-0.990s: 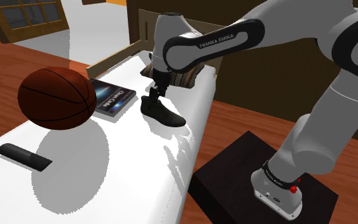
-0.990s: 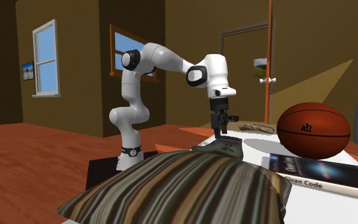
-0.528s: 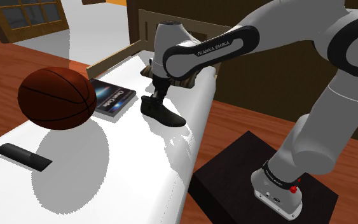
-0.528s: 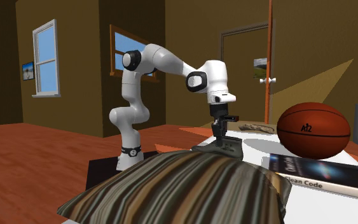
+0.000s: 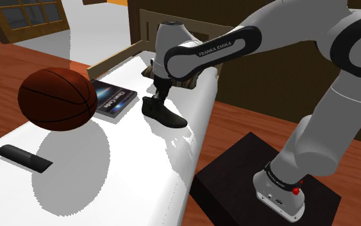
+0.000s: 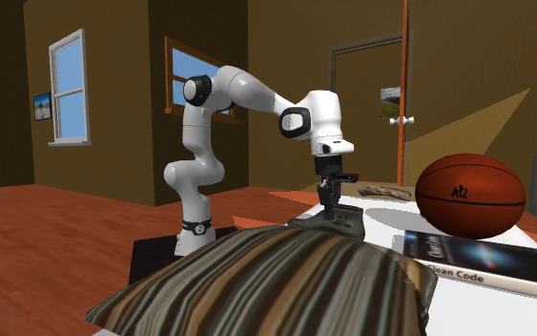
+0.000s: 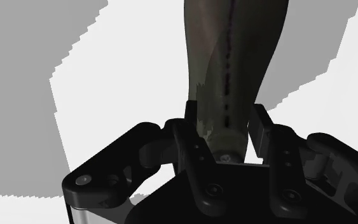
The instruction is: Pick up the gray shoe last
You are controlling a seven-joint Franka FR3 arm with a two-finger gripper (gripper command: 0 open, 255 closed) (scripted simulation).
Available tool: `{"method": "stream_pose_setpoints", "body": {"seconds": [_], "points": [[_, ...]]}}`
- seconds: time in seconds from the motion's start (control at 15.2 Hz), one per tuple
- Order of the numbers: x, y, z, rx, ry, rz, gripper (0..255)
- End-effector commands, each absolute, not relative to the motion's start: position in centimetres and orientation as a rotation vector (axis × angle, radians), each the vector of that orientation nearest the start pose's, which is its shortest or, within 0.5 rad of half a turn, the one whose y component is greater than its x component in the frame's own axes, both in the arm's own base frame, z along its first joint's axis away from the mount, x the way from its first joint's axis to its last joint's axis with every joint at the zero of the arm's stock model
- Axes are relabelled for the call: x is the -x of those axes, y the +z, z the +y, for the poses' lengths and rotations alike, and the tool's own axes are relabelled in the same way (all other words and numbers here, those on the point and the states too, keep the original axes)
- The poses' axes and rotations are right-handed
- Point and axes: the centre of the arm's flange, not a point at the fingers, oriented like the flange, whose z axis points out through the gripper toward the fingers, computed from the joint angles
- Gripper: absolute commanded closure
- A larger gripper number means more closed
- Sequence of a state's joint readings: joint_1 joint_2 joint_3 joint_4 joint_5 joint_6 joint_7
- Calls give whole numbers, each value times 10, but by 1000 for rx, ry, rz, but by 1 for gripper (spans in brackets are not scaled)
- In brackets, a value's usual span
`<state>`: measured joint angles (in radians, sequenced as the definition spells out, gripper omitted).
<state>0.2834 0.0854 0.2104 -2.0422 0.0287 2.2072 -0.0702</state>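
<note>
A dark grey-olive shoe last (image 5: 167, 116) lies on the white surface (image 5: 108, 167), close to its edge nearest the stand. My black gripper (image 5: 153, 97) comes straight down onto the last's raised heel end and is shut on it. In the wrist view the two fingers (image 7: 191, 122) clasp the narrow heel part of the shoe last (image 7: 234, 57), whose toe stretches away from the gripper (image 7: 225, 121). The second exterior view has the gripper (image 6: 330, 200) on the shoe last (image 6: 340, 221), just behind a pillow. The last still rests on the surface.
A brown basketball (image 5: 57, 97) and a book (image 5: 113, 99) sit at the shoulder view's left of the last. A flat black object (image 5: 24, 158) lies nearer the front. A striped pillow (image 6: 276, 282) lies at the surface's far end, behind the arm. The dark stand (image 5: 262, 186) stands on the wooden floor.
Over the last second the hand came down a little and the fingers closed on the last's heel end. Since half a second ago nothing has moved.
</note>
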Motion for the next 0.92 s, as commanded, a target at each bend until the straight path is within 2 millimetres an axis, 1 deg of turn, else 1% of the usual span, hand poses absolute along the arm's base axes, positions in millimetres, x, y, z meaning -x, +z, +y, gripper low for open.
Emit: {"method": "stream_pose_setpoints", "body": {"seconds": [0.0,0.86], "points": [[-506,415,272,2968,-108,-831,255],[-507,483,272,2968,-108,-831,255]]}}
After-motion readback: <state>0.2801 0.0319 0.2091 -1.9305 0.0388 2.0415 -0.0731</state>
